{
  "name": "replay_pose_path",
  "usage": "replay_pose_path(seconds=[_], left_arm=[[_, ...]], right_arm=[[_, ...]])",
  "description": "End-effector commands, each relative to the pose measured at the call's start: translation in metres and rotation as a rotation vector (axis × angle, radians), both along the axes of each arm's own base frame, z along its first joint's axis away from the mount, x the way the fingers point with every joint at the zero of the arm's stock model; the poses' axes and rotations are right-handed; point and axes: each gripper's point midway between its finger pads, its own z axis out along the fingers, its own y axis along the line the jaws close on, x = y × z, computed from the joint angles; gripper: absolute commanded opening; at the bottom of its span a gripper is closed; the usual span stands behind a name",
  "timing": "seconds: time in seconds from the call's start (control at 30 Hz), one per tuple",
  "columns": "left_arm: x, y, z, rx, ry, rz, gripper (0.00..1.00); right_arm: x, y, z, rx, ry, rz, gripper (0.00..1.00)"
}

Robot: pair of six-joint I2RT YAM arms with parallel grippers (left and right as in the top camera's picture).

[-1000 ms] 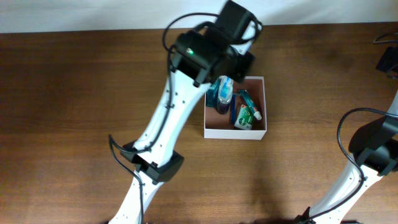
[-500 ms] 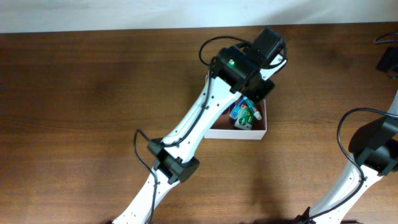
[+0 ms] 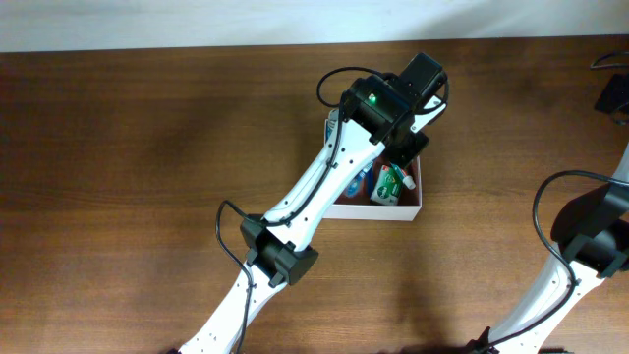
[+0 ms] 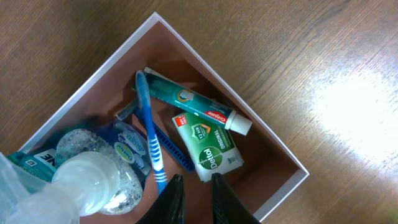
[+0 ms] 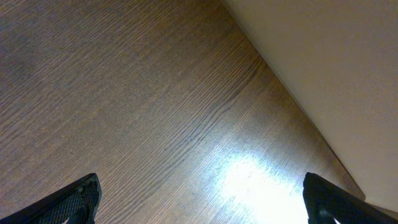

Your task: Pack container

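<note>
The container [image 3: 413,210] is a shallow white box with a pinkish-brown inside, standing right of the table's centre. In the left wrist view the container [image 4: 273,147] holds a green toothpaste tube [image 4: 193,102], a blue toothbrush [image 4: 149,134], a green Dettol soap pack [image 4: 206,147] and a clear capped bottle [image 4: 93,177]. My left gripper [image 4: 195,186] hovers above the box floor next to the soap, fingers nearly together with nothing between them. My left arm [image 3: 378,108] covers most of the box from above. My right gripper [image 5: 199,193] is wide open over bare wood.
The right arm [image 3: 595,231] rests at the table's right edge. A dark object [image 3: 614,93] sits at the far right. A pale wall [image 5: 323,56] borders the table's back edge.
My left arm swung right from the box's left side until it was over the box, hiding most of the contents from above. The right arm has not moved.
</note>
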Motion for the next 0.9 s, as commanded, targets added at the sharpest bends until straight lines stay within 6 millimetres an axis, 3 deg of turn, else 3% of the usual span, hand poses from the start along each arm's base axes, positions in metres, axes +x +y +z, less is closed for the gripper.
replay_pose_path(seconds=[0.0, 0.17, 0.23, 0.33, 0.53, 0.67, 0.87], left_arm=[[0.007, 0.010, -0.012, 0.039, 0.012, 0.009, 0.18], [0.013, 0.013, -0.008, 0.026, 0.001, 0.021, 0.38], [0.015, 0.014, 0.000, 0.013, -0.013, 0.026, 0.66], [0.017, 0.020, 0.025, -0.020, -0.048, 0.037, 0.99], [0.023, 0.046, 0.108, -0.132, -0.193, 0.084, 0.99], [0.032, 0.089, 0.162, -0.151, -0.318, 0.223, 0.99], [0.031, 0.136, 0.211, -0.205, -0.402, 0.303, 0.99]], right_arm=[[-0.002, -0.002, -0.001, -0.014, 0.014, -0.012, 0.99], [-0.002, -0.002, -0.001, -0.014, 0.014, -0.012, 0.99], [-0.002, -0.002, -0.001, -0.014, 0.014, -0.012, 0.99], [-0.002, -0.002, -0.001, -0.014, 0.014, -0.012, 0.99], [-0.002, -0.002, -0.001, -0.014, 0.014, -0.012, 0.99], [-0.002, -0.002, -0.001, -0.014, 0.014, -0.012, 0.99], [-0.002, -0.002, -0.001, -0.014, 0.014, -0.012, 0.99]])
